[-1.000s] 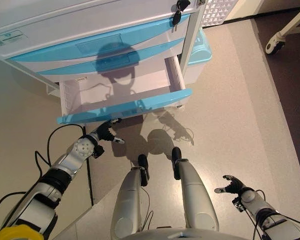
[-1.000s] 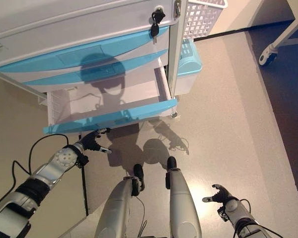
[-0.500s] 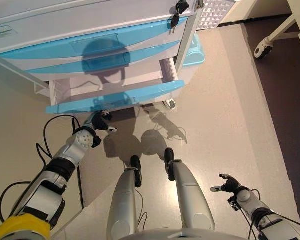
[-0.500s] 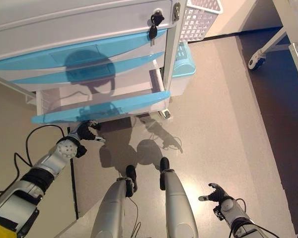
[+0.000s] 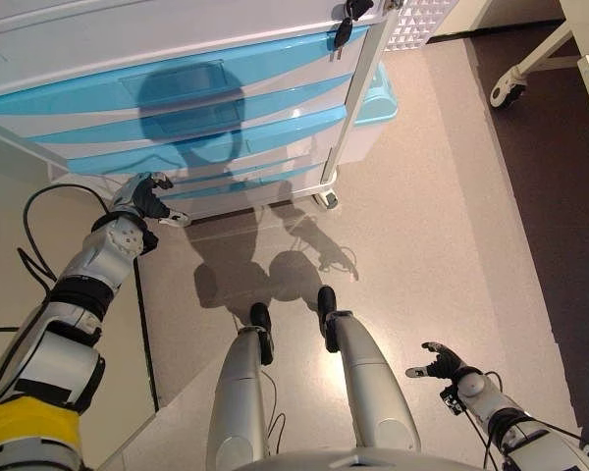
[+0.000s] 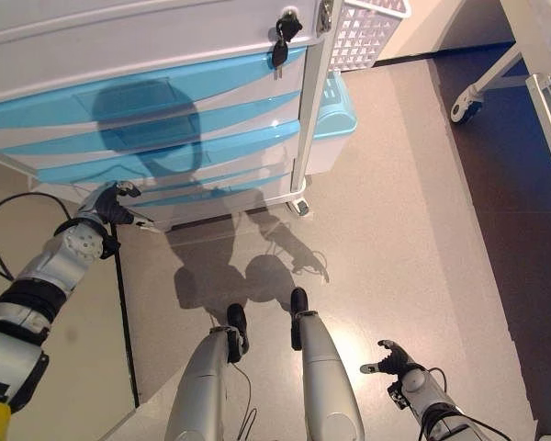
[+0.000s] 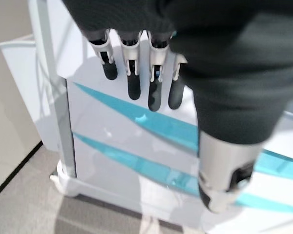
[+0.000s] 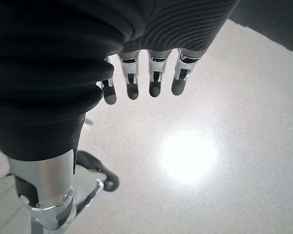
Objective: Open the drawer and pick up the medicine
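- Just ahead of the left hand (image 5: pixel 145 199), fingers relaxed and holding nothing, stands the cabinet (image 5: pixel 128 39); the third blue-fronted drawer (image 5: pixel 191 145) stands slightly out.
- Right hand (image 5: pixel 440 364): slack and empty, low over the floor, well apart from the cabinet.
- Medicine: not visible anywhere.
- Judgement: opening and pickup both remain outstanding.

Drawer cabinet (image 5: pixel 177 98) stands on the floor (image 5: pixel 422 226), drawers stacked one above another, the third not quite shut. Keys (image 5: pixel 346 25) hang at its upper right corner. Lattice basket (image 6: pixel 372 32) sits right of the cabinet; a bin (image 6: pixel 329 110) lies below the basket, against the cabinet's right side. Castor (image 5: pixel 506 90) well right of the cabinet. Left hand (image 5: pixel 149 199) before its lower left corner; right hand (image 5: pixel 437 363) well apart, lower right.
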{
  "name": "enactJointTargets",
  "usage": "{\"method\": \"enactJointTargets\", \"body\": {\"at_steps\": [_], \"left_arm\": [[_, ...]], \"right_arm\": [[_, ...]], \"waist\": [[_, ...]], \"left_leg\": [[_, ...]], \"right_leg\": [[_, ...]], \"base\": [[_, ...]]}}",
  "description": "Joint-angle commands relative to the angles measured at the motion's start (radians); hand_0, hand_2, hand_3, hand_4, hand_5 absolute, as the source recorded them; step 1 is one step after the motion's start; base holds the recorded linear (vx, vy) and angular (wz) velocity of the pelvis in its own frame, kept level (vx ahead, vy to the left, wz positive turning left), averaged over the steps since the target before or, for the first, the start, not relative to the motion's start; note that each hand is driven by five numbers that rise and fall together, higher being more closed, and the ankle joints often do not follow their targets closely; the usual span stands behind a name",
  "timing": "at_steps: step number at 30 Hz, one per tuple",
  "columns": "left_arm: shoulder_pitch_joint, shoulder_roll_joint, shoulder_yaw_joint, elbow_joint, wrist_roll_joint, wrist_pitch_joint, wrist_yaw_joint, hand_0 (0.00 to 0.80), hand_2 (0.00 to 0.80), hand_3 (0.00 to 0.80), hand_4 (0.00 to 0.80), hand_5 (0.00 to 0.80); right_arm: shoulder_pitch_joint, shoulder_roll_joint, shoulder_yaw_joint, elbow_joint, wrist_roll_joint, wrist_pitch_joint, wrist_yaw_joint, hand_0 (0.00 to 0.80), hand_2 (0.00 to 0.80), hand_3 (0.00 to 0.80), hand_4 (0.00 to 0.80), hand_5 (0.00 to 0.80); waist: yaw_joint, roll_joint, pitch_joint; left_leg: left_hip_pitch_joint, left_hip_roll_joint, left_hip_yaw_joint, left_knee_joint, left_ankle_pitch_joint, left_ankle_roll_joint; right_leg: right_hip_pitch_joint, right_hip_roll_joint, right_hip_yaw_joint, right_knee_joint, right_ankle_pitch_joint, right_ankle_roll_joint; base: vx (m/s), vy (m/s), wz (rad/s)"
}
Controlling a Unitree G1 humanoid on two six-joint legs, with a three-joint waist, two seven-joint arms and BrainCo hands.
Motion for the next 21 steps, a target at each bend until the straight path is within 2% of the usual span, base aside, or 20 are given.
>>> {"method": "enactJointTargets", "body": {"at_steps": [1, 14, 18, 21], "left_arm": [[-0.061, 0.041, 0.061, 0.033, 0.016, -0.001, 0.075, 0.000, 0.000, 0.000, 0.000, 0.000], [-0.105, 0.031, 0.068, 0.032, 0.076, 0.008, 0.184, 0.000, 0.000, 0.000, 0.000, 0.000], [-0.058, 0.015, 0.093, 0.026, 0.061, 0.008, 0.175, 0.000, 0.000, 0.000, 0.000, 0.000], [0.041, -0.036, 0.149, 0.010, 0.021, 0.001, 0.146, 0.000, 0.000, 0.000, 0.000, 0.000]], "right_arm": [[0.067, -0.032, 0.040, 0.010, 0.034, -0.010, -0.004, 0.000, 0.000, 0.000, 0.000, 0.000], [0.086, -0.013, 0.059, 0.019, 0.041, -0.025, -0.011, 0.000, 0.000, 0.000, 0.000, 0.000], [0.090, -0.007, 0.061, 0.012, 0.033, -0.022, -0.013, 0.000, 0.000, 0.000, 0.000, 0.000], [0.094, -0.001, 0.051, 0.026, 0.014, -0.012, -0.018, 0.000, 0.000, 0.000, 0.000, 0.000]], "waist": [[-0.010, 0.018, -0.078], [-0.009, 0.003, -0.095], [-0.005, 0.000, -0.100], [0.005, 0.003, -0.105]], "left_leg": [[-0.004, -0.032, 0.041, -0.039, 0.000, 0.049], [-0.012, -0.027, 0.051, -0.033, -0.008, 0.054], [0.003, -0.026, 0.052, -0.055, -0.002, 0.056], [0.060, -0.035, 0.046, -0.102, 0.011, 0.054]], "right_leg": [[0.010, -0.019, 0.032, -0.030, 0.009, 0.048], [0.003, -0.010, 0.046, -0.034, 0.014, 0.053], [0.014, -0.009, 0.051, -0.052, 0.020, 0.057], [0.068, -0.016, 0.047, -0.084, 0.029, 0.060]], "base": [[0.014, 0.028, -0.13], [0.003, 0.006, -0.04], [0.000, 0.000, 0.00], [0.057, -0.009, -0.03]]}}
